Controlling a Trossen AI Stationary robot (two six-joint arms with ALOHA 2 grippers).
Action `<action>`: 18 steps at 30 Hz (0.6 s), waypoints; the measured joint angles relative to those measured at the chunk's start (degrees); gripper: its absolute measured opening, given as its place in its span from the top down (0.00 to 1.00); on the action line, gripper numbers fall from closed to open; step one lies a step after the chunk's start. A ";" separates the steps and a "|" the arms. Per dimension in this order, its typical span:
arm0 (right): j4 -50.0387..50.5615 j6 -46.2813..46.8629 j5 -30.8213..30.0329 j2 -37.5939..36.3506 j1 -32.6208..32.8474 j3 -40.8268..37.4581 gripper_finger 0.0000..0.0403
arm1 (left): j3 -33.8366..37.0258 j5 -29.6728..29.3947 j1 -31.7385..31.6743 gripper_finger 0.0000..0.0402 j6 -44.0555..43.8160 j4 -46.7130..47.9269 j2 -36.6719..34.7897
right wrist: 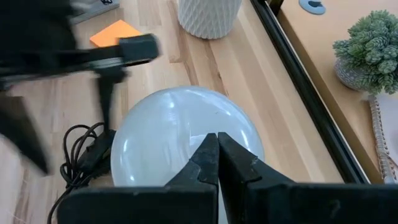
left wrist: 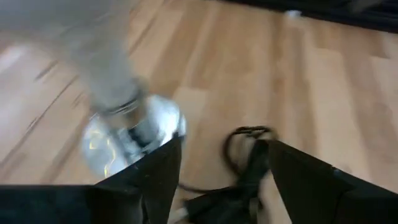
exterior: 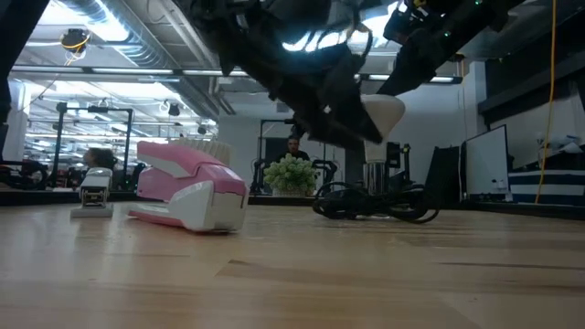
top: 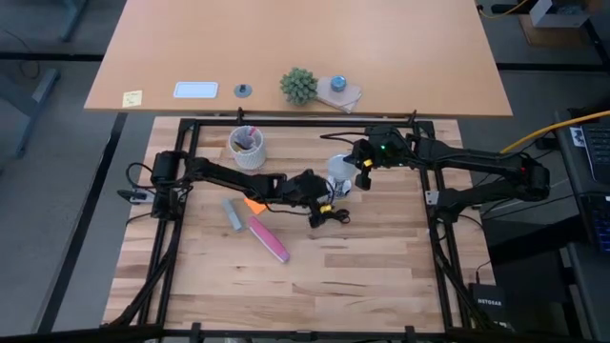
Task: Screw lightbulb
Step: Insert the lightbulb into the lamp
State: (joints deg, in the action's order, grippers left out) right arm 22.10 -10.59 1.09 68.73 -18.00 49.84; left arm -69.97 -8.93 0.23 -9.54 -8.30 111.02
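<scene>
High view: my left gripper [top: 322, 193] sits at mid-table, just beside the lightbulb [top: 340, 173], above a coil of black cord [top: 334, 215]. My right gripper [top: 362, 164] reaches in from the far-right side and meets the bulb's other flank. A white cup [top: 247, 147] with pens stands near the far edge of the wooden table [top: 315, 276]. An orange sticky note [top: 254, 203], a grey stapler [top: 233, 214] and a pink stapler [top: 268, 237] lie nearer the left arm. On the desk beyond rests a small potted plant [top: 298, 86].

Low view: the lightbulb [exterior: 384, 111] stands upright in its socket on the table, among both dark arms. The cord [exterior: 375, 203] lies heaped beside it. The pink stapler [exterior: 187, 186] rests left of centre.

Left wrist view: my left fingers [left wrist: 155, 177] stand apart, released, gripping nothing. Ahead is the shiny metal socket [left wrist: 134, 130], with the blurred lightbulb [left wrist: 93, 56] rising from it. The cord [left wrist: 245, 155] shows between my fingers.

Right wrist view: my right fingers [right wrist: 214, 158] are clenched tip to tip, resting against the round white dome of the lightbulb [right wrist: 180, 137] without enclosing it. The ribbed white cup [right wrist: 208, 15] and the sticky note [right wrist: 115, 32] lie beyond; the plant [right wrist: 367, 46] is on the desk outside the black frame.
</scene>
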 joint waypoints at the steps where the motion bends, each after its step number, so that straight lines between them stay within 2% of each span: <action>1: -0.01 0.00 -0.01 0.00 0.00 0.00 0.99 | 0.00 0.02 0.57 0.45 1.45 -0.60 -0.04; 6: -0.01 -0.09 0.01 0.00 0.00 0.00 0.99 | 0.00 -0.32 2.85 0.60 6.30 -3.88 -0.06; 15: 0.01 -0.09 0.01 -0.02 0.00 0.00 0.99 | 0.00 -6.62 3.94 0.95 8.32 -5.28 -0.06; 18: 0.01 -0.04 0.01 -0.02 0.00 0.00 0.99 | 0.00 -8.09 3.94 0.99 8.65 -6.70 -0.06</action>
State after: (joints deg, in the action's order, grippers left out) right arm 22.10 -10.63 1.10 68.71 -18.00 49.84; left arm -69.97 -17.02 4.16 -0.89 -15.00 110.96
